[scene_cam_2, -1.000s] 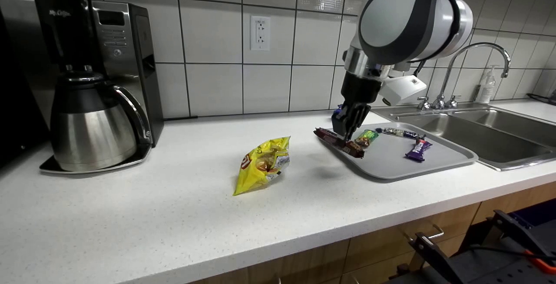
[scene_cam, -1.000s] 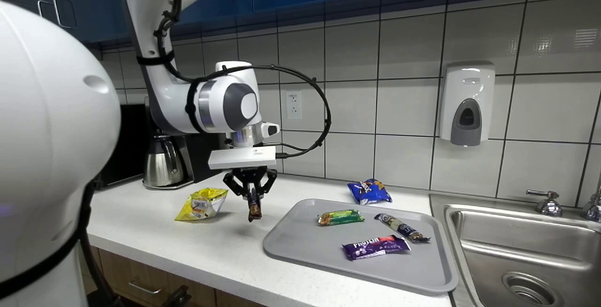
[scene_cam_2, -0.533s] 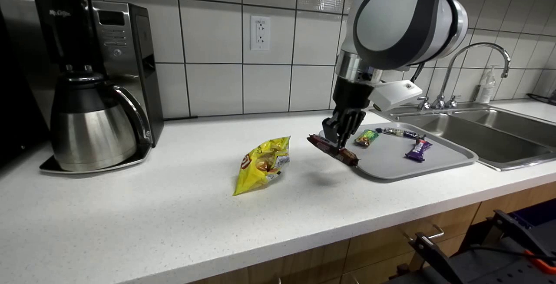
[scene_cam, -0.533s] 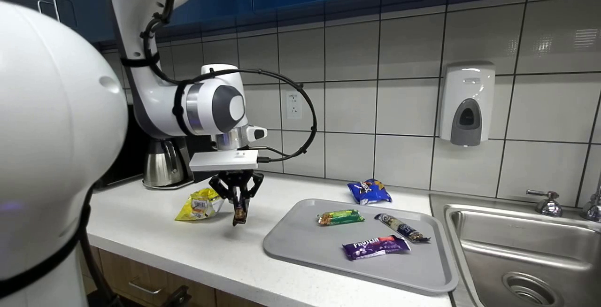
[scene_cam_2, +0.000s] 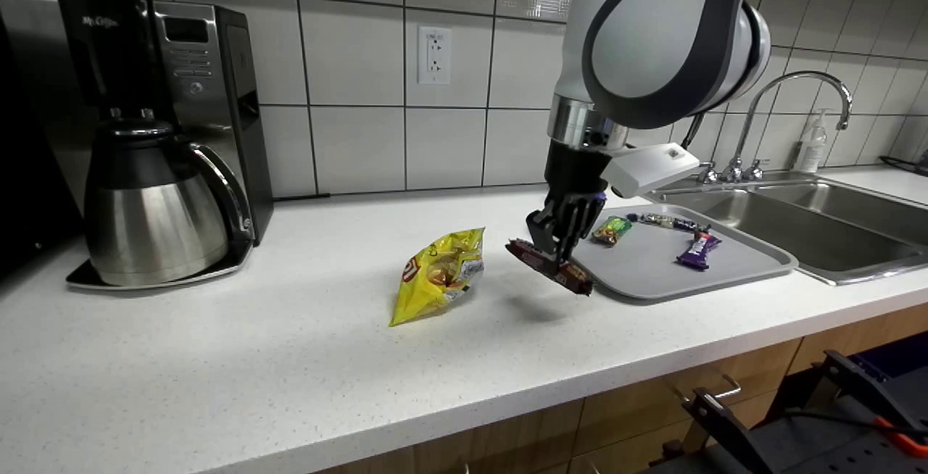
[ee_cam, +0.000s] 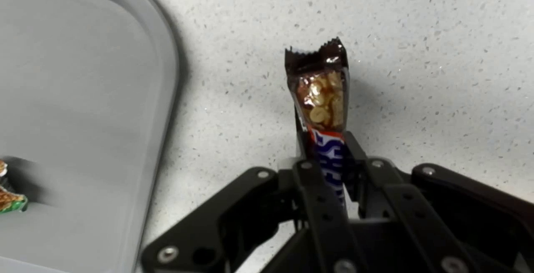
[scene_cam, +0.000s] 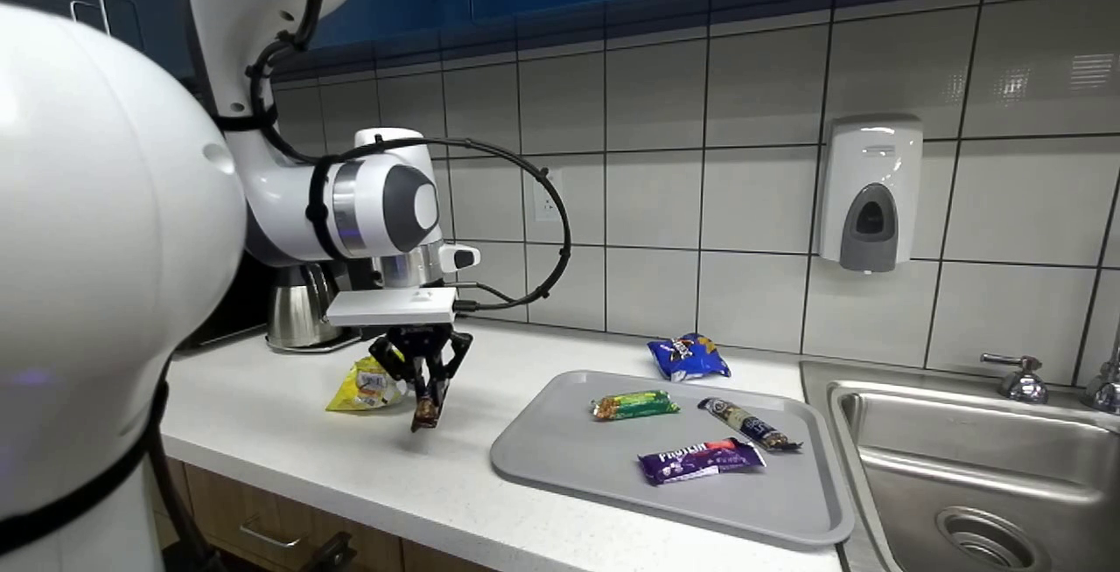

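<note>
Candy bar (ee_cam: 322,112) is pinched near its middle by the fingers (ee_cam: 354,150), closed right in on it. It's hanging above the worktop (scene_cam_2: 290,365), kinda tilted, between the yellow chip bag (scene_cam_2: 438,275) and gray tray (scene_cam: 582,463) with three other bars (scene_cam: 703,461).

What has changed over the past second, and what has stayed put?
The tool and the Snickers bar it grips have moved left and lower in both exterior views, away from the gray tray. Nothing was newly grasped or released. The tray, green-wrapped bar, purple protein bar, black-and-beige bar, yellow chip bag and blue snack bag look unmoved.
</note>
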Controlling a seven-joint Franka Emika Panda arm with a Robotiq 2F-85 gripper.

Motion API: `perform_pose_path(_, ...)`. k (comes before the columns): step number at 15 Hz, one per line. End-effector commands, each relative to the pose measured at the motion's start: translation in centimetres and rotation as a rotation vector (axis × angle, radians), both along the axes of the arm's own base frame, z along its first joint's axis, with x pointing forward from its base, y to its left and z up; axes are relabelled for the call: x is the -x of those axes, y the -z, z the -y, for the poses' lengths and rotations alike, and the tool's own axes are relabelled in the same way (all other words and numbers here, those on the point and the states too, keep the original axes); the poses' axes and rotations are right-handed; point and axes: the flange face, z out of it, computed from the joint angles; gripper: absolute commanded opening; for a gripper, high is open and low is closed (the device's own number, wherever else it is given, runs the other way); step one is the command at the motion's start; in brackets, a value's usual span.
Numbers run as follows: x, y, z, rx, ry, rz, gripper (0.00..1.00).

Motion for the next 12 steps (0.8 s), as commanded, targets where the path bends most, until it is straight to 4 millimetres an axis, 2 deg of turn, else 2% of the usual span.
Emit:
perform_pose_path(1,0.4,0.4,-0.7,0.019,0.02,-0.022,0.05)
perform_pose_path(11,0.5,2.3,-0.5,0.027,0.037,-0.062,0.05)
perform_pose_path(12,0.5,2.4,-0.5,0.026,0.034,-0.069,0.21)
